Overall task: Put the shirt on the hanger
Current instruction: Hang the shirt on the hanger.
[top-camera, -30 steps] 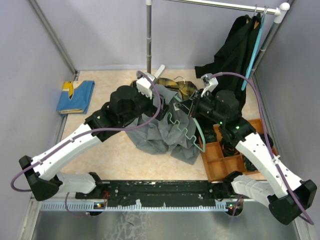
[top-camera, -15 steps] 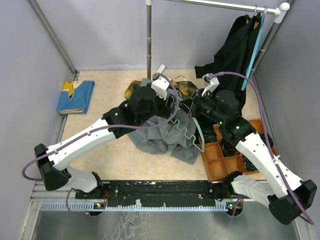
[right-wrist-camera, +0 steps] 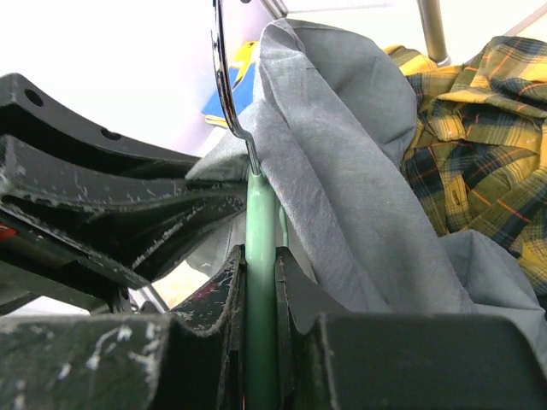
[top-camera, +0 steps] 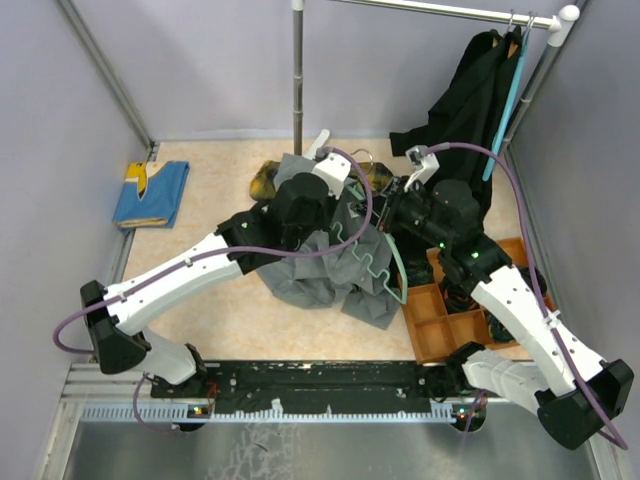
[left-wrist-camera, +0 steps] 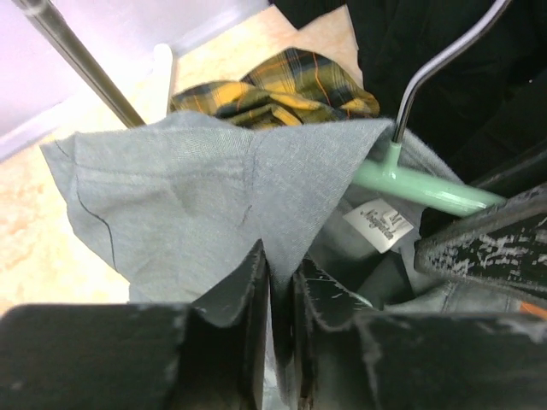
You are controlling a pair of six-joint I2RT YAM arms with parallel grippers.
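Two holds: pinching the shirt [left-wrist-camera: 188,213] collar with left fingers [left-wrist-camera: 244,333], clamping the hanger [right-wrist-camera: 261,256] neck with right fingers [right-wrist-camera: 295,342]. Next, probably drawing collar rightward over the hanger arm just beside

Grey shirt [top-camera: 310,275] crumpled, partly draped over tilted pale-green hanger [top-camera: 372,262], wavy bar exposed.

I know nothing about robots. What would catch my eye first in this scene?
A crumpled grey shirt lies in the middle of the table. The left hand pinches a fold of it, while the right hand clamps the pale green hanger right beside it. A black garment hangs from the rail at the far right.
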